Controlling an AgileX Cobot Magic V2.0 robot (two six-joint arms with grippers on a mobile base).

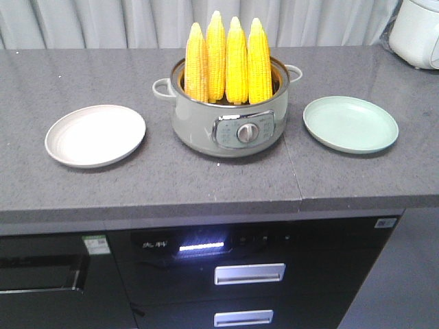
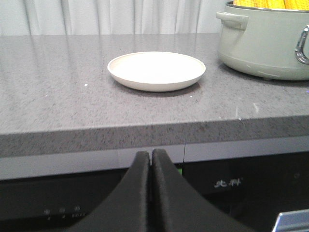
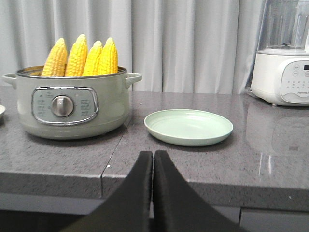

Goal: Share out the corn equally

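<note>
Pressed together on both arms, the jaws hold nothing and sit in front of the near edge of the tabletop (image 1: 206,181), above its level. The left pair faces a white plate (image 2: 155,70) and the right pair faces a pale green plate (image 3: 188,126). Four corn cobs (image 1: 228,60) stand upright, tips up, side by side and touching, in a grey-green electric pot (image 1: 230,130) at the middle of the tabletop, between the two plates. Neither plate holds any corn, so the sharing out looks not yet begun; an even split would likely mean two cobs per plate. Several things could go wrong from here. Because the cobs are packed close, jaws spread to take one may nudge or drag its neighbour and tip it over the pot's rim. A tapered, rounded cob may slip from a pinch near its tip. Laid on a shallow plate, a cob may roll off. A white appliance (image 3: 285,72) stands far right, near the green plate, and a wide swing could strike it.
</note>
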